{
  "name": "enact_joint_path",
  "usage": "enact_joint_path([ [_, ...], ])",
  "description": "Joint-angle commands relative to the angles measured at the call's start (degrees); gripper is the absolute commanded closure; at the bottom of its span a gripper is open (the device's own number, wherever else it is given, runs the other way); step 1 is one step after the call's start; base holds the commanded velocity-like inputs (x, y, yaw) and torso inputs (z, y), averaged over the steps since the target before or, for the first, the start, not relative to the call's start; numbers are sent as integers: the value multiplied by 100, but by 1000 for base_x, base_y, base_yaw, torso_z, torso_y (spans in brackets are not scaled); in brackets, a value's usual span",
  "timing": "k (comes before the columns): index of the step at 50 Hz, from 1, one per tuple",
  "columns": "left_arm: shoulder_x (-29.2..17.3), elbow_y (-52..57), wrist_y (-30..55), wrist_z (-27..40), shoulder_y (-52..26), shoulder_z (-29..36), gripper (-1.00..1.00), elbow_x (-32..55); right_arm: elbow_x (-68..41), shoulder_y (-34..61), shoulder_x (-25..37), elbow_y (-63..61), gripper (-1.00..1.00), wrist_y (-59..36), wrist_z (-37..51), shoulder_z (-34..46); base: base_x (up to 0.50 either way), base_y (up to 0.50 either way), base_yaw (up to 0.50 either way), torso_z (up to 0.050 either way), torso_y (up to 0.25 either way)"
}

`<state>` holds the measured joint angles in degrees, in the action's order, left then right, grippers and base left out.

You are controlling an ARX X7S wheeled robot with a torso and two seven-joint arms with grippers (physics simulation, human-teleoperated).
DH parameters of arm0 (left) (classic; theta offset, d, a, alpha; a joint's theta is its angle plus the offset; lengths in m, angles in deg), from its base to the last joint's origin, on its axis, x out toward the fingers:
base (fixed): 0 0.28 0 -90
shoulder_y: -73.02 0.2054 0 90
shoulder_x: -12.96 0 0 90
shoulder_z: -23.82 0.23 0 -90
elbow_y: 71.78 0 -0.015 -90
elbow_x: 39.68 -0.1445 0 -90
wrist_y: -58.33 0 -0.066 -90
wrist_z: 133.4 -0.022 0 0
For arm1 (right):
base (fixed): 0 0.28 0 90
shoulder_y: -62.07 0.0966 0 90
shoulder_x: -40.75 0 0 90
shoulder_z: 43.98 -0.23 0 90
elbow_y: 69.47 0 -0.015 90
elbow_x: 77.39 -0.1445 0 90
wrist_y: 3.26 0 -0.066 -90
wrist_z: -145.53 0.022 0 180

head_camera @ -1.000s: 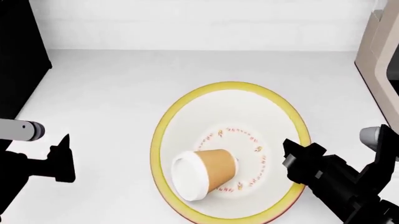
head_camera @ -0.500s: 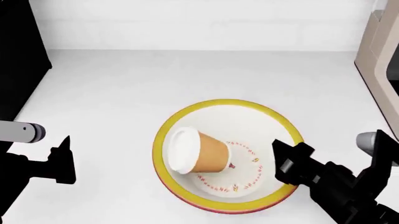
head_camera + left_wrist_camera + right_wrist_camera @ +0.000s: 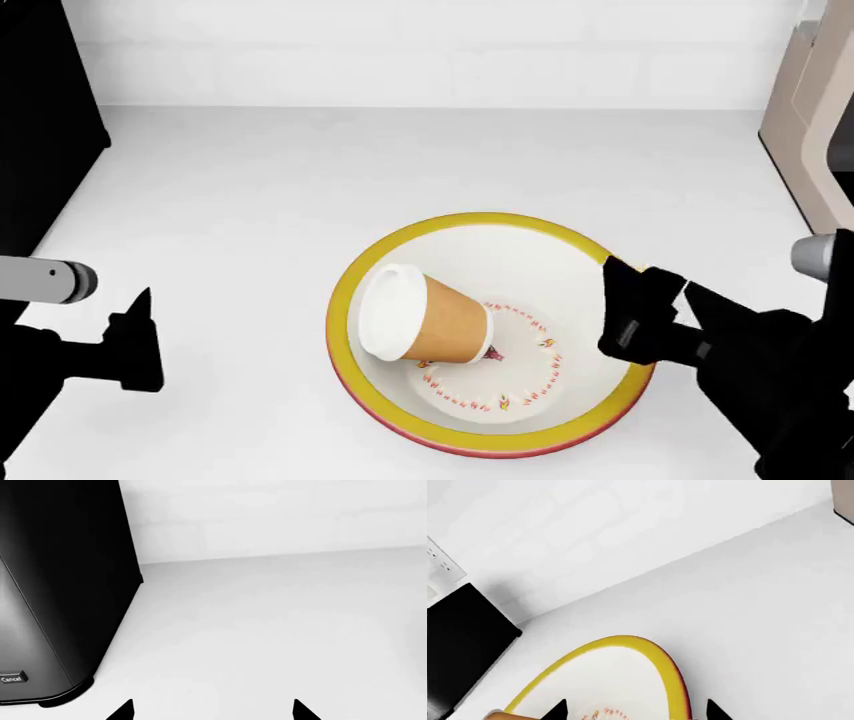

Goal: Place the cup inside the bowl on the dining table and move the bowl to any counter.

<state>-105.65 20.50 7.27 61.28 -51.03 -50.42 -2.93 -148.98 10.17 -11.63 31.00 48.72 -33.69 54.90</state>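
Note:
The bowl (image 3: 534,262), white with a yellow rim, rests on the white counter (image 3: 267,180) in front of a tiled wall. The tan cup (image 3: 434,325) lies on its side inside the bowl, with its white lid toward the bowl's left rim. My right gripper (image 3: 643,312) is open at the bowl's right edge. In the right wrist view its fingertips straddle the rim of the bowl (image 3: 620,670), and my right gripper (image 3: 635,712) grips nothing. My left gripper (image 3: 134,342) is open over bare counter, well left of the bowl. The dining table is out of view.
A tall black appliance (image 3: 40,120) stands at the counter's left end, close to my left gripper (image 3: 212,712); it is the black appliance (image 3: 60,590) filling one side of the left wrist view. A beige appliance (image 3: 814,120) stands at the right end.
The bowl came down from a raised, tilted hold onto the counter, and the cup rolled toward its left side. My right gripper has since shifted up and slightly right along the rim. The left arm stayed put.

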Motion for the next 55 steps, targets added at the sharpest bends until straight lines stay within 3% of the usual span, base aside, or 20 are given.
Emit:
enact_joint_path([
  [1,-41,120,58,40,-1,-34,-100,59,1365,-23,475,-1175,-100,333,559,554,0,0,0,0,0],
  [3,-57,162,87,72,-6,-30,-100,53,2286,-161,648,-1678,-100,744,747,889,0,0,0,0,0],
  [4,-132,199,102,358,-98,324,-100,-484,2384,-290,674,-1846,-100,790,929,886,0,0,0,0,0],
  [7,-135,350,78,406,-61,245,-100,-428,2619,-616,731,-2205,-100,1162,1111,796,0,0,0,0,0],
  [20,-371,1698,1018,948,-173,-183,-100,231,1728,-691,1194,-3438,-100,821,1624,201,0,0,0,0,0],
  [36,-264,2198,1911,1326,-864,-361,-100,795,1077,-14,1525,-3944,-100,297,1939,-51,0,0,0,0,0],
  [41,-295,2598,2418,1601,-1001,-552,-100,1191,774,283,1630,-4171,-100,87,2055,-118,0,0,0,0,0],
  [49,-257,3261,3199,2103,-1281,-900,-100,1926,224,-54,2009,-4715,-100,143,2385,-662,0,0,0,0,0],
  [55,-163,3488,3924,2616,-1870,-1374,-100,2772,-400,644,2316,-4870,-100,-231,2595,-704,0,0,0,0,0],
])
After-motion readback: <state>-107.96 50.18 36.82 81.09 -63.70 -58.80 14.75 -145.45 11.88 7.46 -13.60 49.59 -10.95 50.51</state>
